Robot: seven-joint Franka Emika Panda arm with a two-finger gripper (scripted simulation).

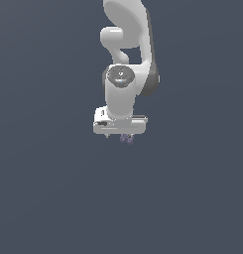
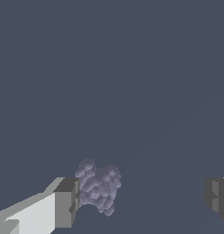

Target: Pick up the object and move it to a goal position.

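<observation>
Right under the white gripper (image 1: 124, 136), that's where the object (image 1: 126, 138) sits, a tiny lumpy lavender speck peeking out below the hand's flat housing in the exterior view, slightly toward that view's right of the housing's centre. The arm (image 1: 128, 59) hangs straight down over it, wrist vertical, hand squared above the plain dark grey floor (image 1: 53, 198).

Switch to the wrist view and the picture sharpens: the gripper (image 2: 141, 196) stands spread wide, its two grey fingertips far apart with nothing clasped. The object (image 2: 98, 186) lies between them, mottled purple with dark speckles, but not centred. It's crowded right up against one fingertip (image 2: 66, 202), touching it or just beside it; I can't tell which from here. The other fingertip (image 2: 217, 196) is well apart from the object, with a broad stretch of bare floor (image 2: 159, 91) between them.

Whether the fingertips reach floor level isn't clear from either view.
</observation>
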